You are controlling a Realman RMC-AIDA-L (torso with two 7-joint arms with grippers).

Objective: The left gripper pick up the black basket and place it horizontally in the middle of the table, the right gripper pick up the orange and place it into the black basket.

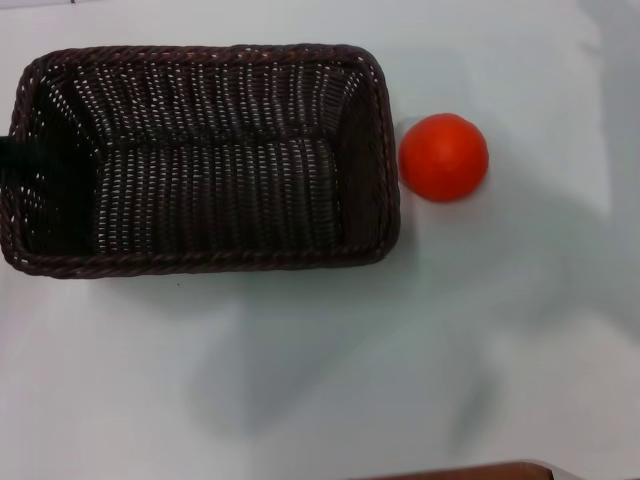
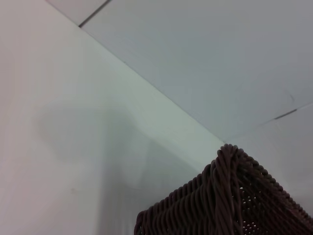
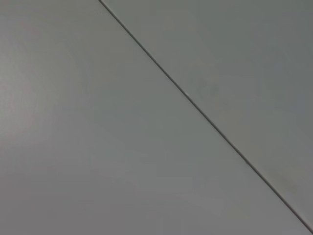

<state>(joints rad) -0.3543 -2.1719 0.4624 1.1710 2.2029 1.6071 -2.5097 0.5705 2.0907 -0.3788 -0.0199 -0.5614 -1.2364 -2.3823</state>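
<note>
The black basket (image 1: 200, 160) lies lengthwise on the table (image 1: 330, 370), left of centre in the head view, with nothing inside it. A corner of its braided rim (image 2: 232, 196) fills the near part of the left wrist view. My left gripper (image 1: 20, 153) shows only as a dark shape at the basket's left end, over the rim. The orange (image 1: 444, 157) rests on the table just right of the basket, a small gap away from its right wall. My right gripper is out of view; the right wrist view holds only a plain grey surface crossed by a thin dark line.
A brown edge (image 1: 470, 471) shows at the bottom of the head view. Soft shadows lie on the tabletop in front of the basket and at the right. A seam (image 2: 161, 90) runs past the basket in the left wrist view.
</note>
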